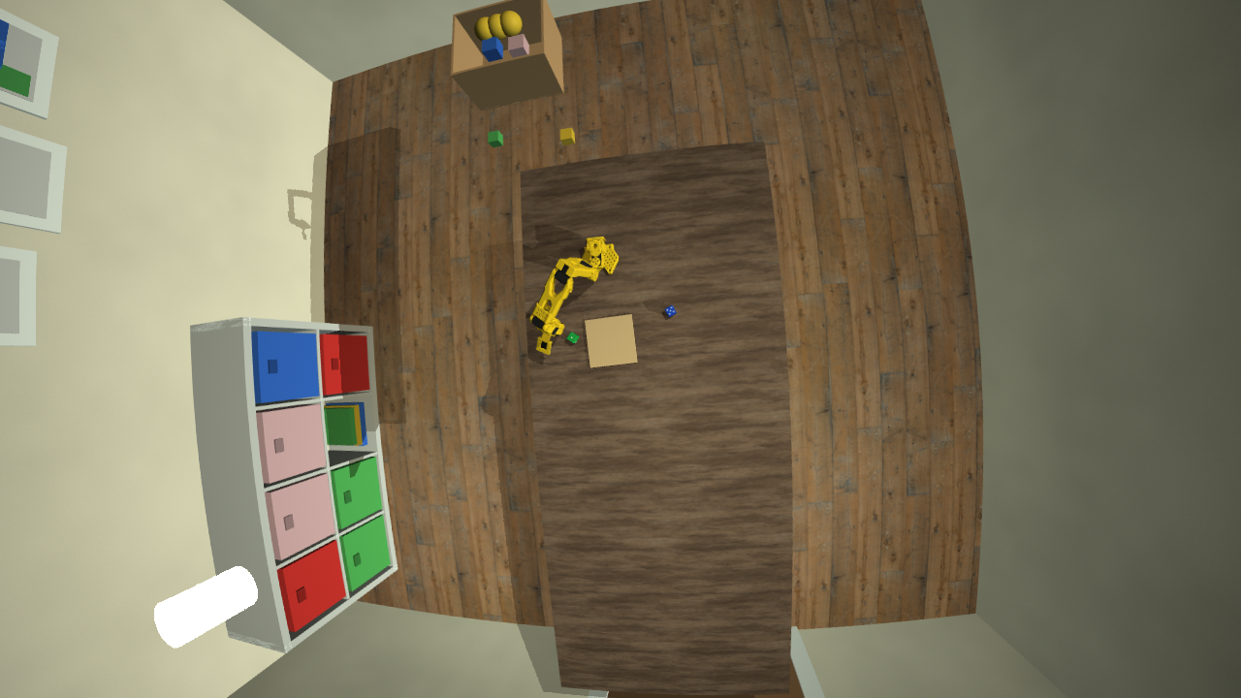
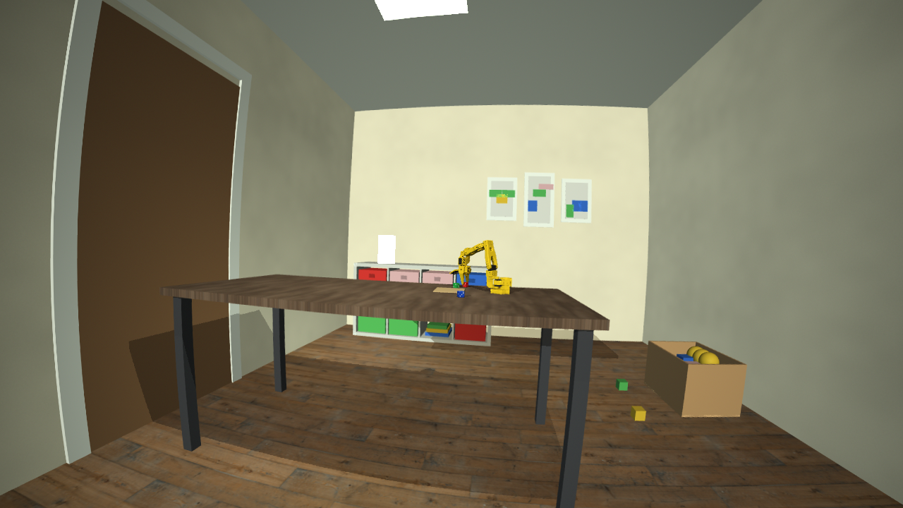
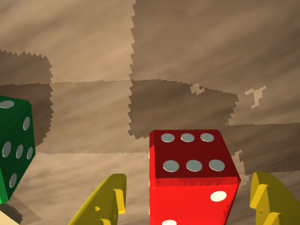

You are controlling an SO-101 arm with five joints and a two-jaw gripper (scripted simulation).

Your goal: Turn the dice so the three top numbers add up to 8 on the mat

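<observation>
The red die (image 3: 192, 179) (image 2: 465, 284) lies on the table with two on top, off the mat; in the overhead view the arm hides it. My gripper (image 3: 189, 176) (image 1: 546, 344) (image 2: 463, 281) is low over it and open, one yellow jaw on each side with a gap to the die on both sides. The green die (image 3: 14, 150) (image 1: 571, 337) (image 2: 456, 285) lies just left of it, by the corner of the tan mat (image 3: 6, 222) (image 1: 611, 340) (image 2: 441, 290). The blue die (image 1: 670, 311) (image 2: 461, 293) lies on the table beyond the mat's other side.
The arm's base (image 1: 600, 254) (image 2: 500, 285) stands on the table near the mat. The table's long edge runs close behind the gripper. On the floor are a cardboard box (image 1: 507, 51), a green cube (image 1: 495, 138) and a yellow cube (image 1: 566, 135). A drawer shelf (image 1: 295, 468) stands by the wall.
</observation>
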